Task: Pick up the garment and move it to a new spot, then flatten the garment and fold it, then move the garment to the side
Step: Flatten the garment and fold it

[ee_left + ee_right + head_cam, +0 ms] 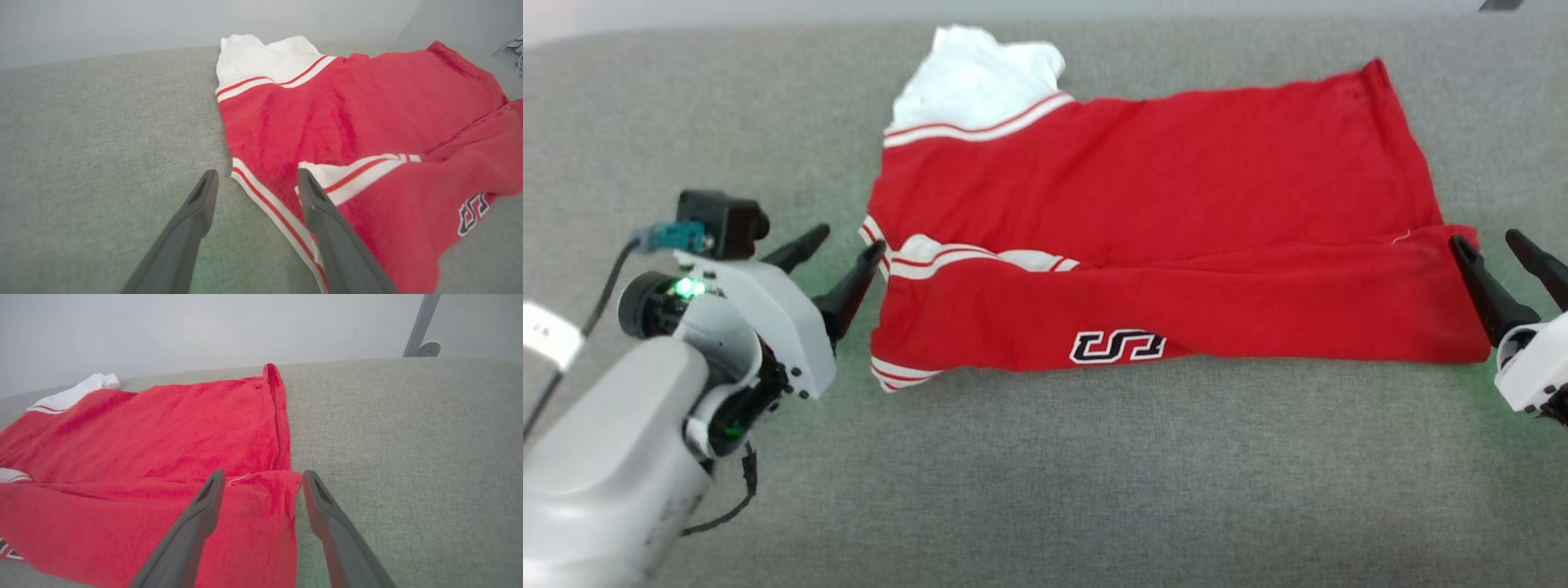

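Note:
The garment (1160, 220) is a red shirt with a white sleeve at its far left and striped trim, lying on the grey surface. Its near long edge is folded up over the body, and black lettering (1117, 345) shows on that flap. My left gripper (845, 242) stands open at the garment's left edge, its jaws apart over the striped trim (269, 200). At the folded right corner (261, 498) my right gripper (1494, 242) stands open too. Neither holds cloth.
The grey fabric surface (1045, 474) stretches wide in front of the garment and to both sides. A pale wall rises behind the far edge, with a metal leg (421, 324) at the back right.

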Controlling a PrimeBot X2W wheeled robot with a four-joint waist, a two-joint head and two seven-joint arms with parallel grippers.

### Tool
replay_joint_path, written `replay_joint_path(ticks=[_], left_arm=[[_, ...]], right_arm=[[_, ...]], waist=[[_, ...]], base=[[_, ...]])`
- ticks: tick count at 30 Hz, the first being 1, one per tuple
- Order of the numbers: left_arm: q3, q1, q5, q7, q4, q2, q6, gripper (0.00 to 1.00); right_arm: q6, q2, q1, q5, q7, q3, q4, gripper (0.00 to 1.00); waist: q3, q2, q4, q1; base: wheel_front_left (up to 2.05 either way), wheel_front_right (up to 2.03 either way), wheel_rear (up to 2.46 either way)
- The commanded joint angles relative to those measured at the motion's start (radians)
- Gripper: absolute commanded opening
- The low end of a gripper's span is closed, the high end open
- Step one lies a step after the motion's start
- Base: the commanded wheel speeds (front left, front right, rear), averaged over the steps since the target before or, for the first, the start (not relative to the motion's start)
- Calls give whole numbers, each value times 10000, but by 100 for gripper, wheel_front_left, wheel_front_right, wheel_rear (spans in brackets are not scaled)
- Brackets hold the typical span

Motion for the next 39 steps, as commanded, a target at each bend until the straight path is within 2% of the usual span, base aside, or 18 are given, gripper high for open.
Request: replay_joint_path(ticks=[1, 10, 14, 17, 22, 23, 24, 25, 29, 33, 39], left_arm=[[-38, -81, -136, 223, -120, 23, 84, 100], [-469, 309, -1559, 4612, -2618, 1208, 1559, 100], [-401, 635, -2192, 5202, -3125, 1211, 1979, 100], [-482, 846, -2417, 5398, -3070, 1200, 2038, 100], [-571, 1084, -3025, 5826, -2469, 996, 1629, 100], [-599, 1093, -3072, 5868, -2336, 963, 1544, 86], [-623, 1089, -3129, 5890, -2218, 932, 1456, 50], [-590, 1103, -3264, 5914, -2083, 854, 1381, 0], [-594, 1047, -3434, 6020, -1859, 677, 1105, 0], [-569, 905, -3263, 5846, -1744, 620, 1017, 0], [-605, 656, -3040, 5644, -1640, 475, 842, 0]], right_arm=[[-16, -1, 137, 62, -51, -65, -18, 100], [-16, 225, 423, -19, 42, -69, -403, 100], [-16, 242, 466, 33, 111, -94, -509, 100], [-16, 248, 453, 49, 136, -131, -555, 100], [-16, 212, 400, 57, 178, -214, -612, 100], [-16, 208, 385, 49, 197, -220, -628, 100], [-16, 204, 367, 36, 221, -224, -645, 100], [-16, 192, 345, 9, 253, -216, -671, 100], [-16, 87, 202, -123, 507, 22, -831, 100], [-16, -240, -53, -317, 1086, 456, -1022, 100], [-16, -1152, -610, -645, 3249, 1861, -1249, 100]], waist=[[-272, 0, 74, 0], [-344, 0, -233, 0], [-251, 0, -408, 0], [-179, 0, -525, 0], [-87, 0, -634, 0], [-68, 0, -650, 0], [-52, 0, -664, 0], [-38, 0, -670, 0], [25, 0, -672, 0], [104, 0, -608, 0], [279, 0, -386, 0]], base=[[0, 0, 0], [0, 0, 0], [0, 0, 0], [0, 0, 0], [0, 0, 0], [0, 0, 0], [0, 0, 0], [0, 0, 0], [0, 0, 0], [0, 0, 0], [0, 0, 0]])
